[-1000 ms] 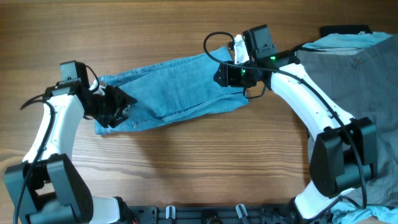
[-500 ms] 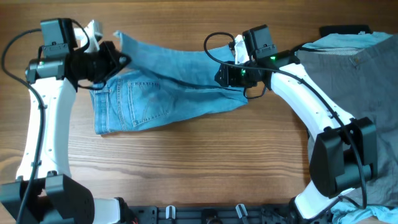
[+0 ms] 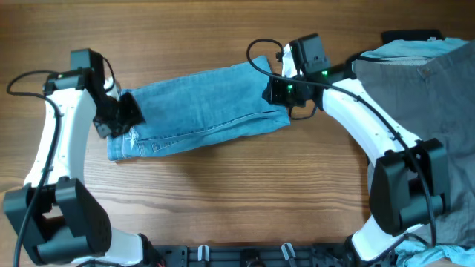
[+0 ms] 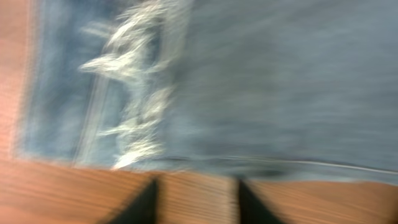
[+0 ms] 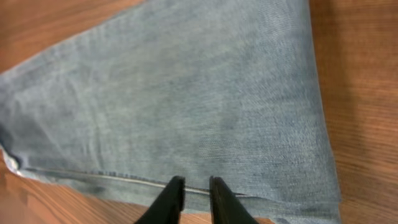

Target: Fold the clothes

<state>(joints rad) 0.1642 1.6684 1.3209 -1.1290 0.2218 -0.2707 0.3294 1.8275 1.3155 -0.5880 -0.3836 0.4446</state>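
– One pair of light blue denim jeans (image 3: 200, 107), folded into a long band. Where do you see it?

– On the brown wooden table (image 3: 223, 193), slanting from low on the left to higher on the right, in the far half of the overhead view. A side seam runs along its near edge.

– And the left gripper (image 3: 119, 120)?

– Over the band's left end. Its wrist view is blurred, but the left gripper (image 4: 198, 199) has its two dark fingers well apart, with bare wood between them, just off the edge of the jeans (image 4: 273, 81). A white frayed hem (image 4: 134, 93) crosses the denim there.

– The right gripper (image 3: 277, 90)?

– At the band's right end. In its own camera the right gripper (image 5: 194, 196) has its fingers drawn close, with a thin gap. The tips hover well above the seam of the jeans (image 5: 186, 93). They pinch no cloth.

– What else lies on the table?

– Grey trousers with a button (image 3: 415, 89) spread over the right side, well apart from the jeans. A pale blue cloth (image 3: 415, 47) shows at their far edge, and a black garment (image 3: 408, 35) beyond it.
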